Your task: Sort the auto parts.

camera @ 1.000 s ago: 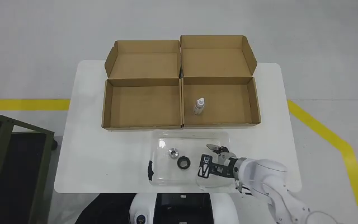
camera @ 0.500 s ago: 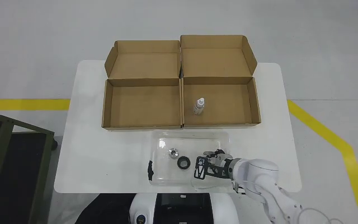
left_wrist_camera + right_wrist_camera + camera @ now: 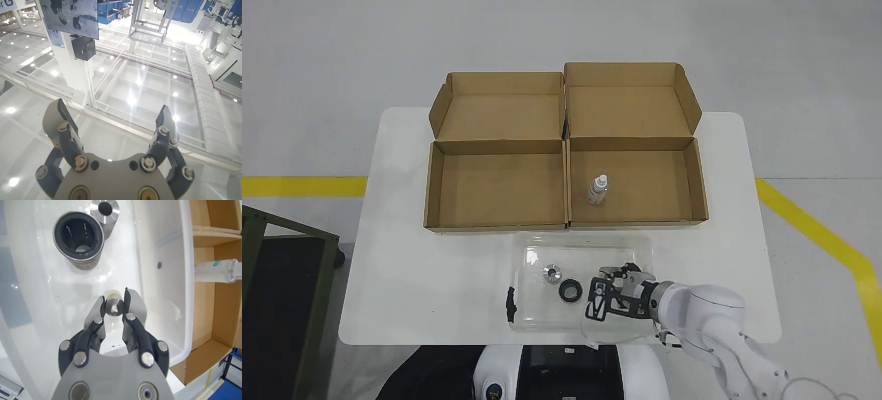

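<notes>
My right gripper is shut on a small metal cylinder with a pale end, well above the floor of the clear plastic tray. In the top view this gripper sits in the tray's near right part. A black-lined linear bearing and a shiny steel bushing stand upright farther along the tray; both also appear from above, the bearing and the bushing. My left gripper is open, holds nothing and points up at the ceiling.
Two open cardboard boxes lie behind the tray: the left box has nothing in it, and the right box holds a small white bottle. A black piece hangs at the tray's left rim.
My right gripper has stayed nearly in place, and its fingers have come together on the small metal cylinder.
</notes>
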Motion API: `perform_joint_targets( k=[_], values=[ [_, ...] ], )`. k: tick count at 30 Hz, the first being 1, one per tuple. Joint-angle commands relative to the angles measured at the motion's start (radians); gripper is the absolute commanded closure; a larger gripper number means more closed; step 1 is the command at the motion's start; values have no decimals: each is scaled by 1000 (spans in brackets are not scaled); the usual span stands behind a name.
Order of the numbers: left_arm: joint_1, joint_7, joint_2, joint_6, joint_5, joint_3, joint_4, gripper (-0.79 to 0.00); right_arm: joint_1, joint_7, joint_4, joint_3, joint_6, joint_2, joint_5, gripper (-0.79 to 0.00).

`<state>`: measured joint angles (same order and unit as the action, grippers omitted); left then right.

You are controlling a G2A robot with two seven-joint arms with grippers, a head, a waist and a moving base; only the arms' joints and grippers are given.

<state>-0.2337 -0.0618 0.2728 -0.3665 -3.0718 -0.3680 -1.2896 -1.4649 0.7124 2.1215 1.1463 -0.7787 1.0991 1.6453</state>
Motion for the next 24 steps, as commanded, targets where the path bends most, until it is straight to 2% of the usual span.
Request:
perform_joint_targets(
  k=[1, 7, 13, 24],
  values=[
    [0, 0, 0, 0, 0, 0, 0, -785, -8, -20, 21, 10, 15, -2, 1, 0],
    [0, 0, 0, 0, 0, 0, 0, -785, -61, -125, 138, 44, 74, -8, 2, 0],
    [0, 0, 0, 0, 0, 0, 0, -785, -84, -284, 163, 77, 169, -7, -33, 0],
    [0, 0, 0, 0, 0, 0, 0, -785, -57, -478, 162, 131, 173, -5, -264, 0]
  ],
)
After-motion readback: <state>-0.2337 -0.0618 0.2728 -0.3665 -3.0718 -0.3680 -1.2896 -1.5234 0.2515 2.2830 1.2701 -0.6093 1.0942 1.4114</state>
